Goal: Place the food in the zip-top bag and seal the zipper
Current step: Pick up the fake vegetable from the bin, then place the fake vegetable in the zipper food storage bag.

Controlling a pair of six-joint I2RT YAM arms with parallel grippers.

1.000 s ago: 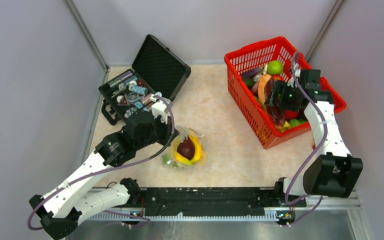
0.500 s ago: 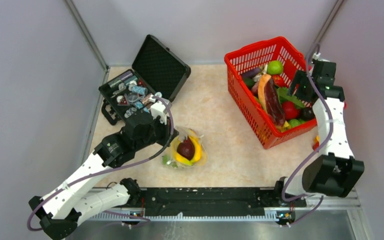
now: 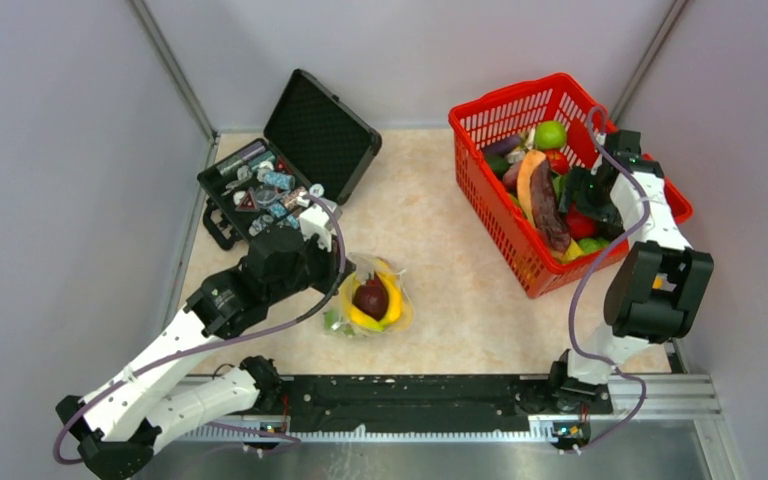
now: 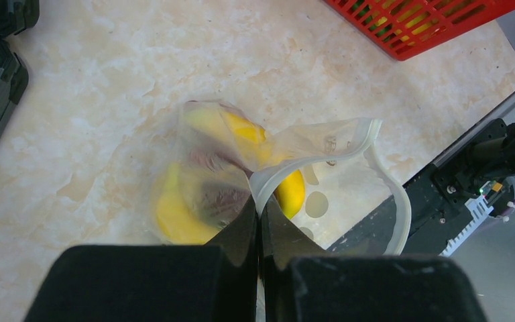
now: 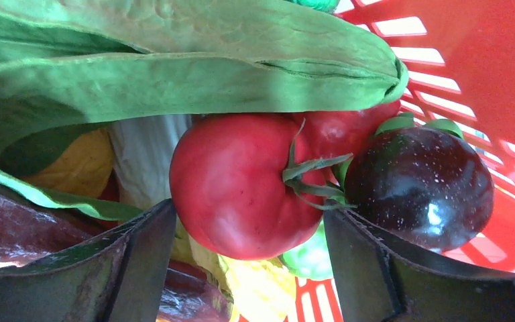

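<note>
1. Zipper (image 4: 405,209) of the zip-top bag (image 4: 322,141) is pinched in the left pincer (image 4: 260,216), which is pressed together. The bag lies on the surface (image 3: 440,230), banana (image 4: 292,191) and dark fruit (image 3: 371,297) inside.
2. Right pincer (image 5: 248,215) is spread in the red basket (image 3: 480,190), fingers (image 5: 141,261) flanking a red tomato (image 5: 241,184).
3. Versus half a second back, I see the right wrist has dropped from the basket's far rim; left arm and bag unchanged.

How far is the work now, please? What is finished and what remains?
Done: bananas and a dark purple fruit lie inside the bag. In hand: the left hand is shut on the bag's white strip, mouth open; the open right hand straddles a red tomato in the basket. Left: load the rest from the basket, then seal the strip.
</note>
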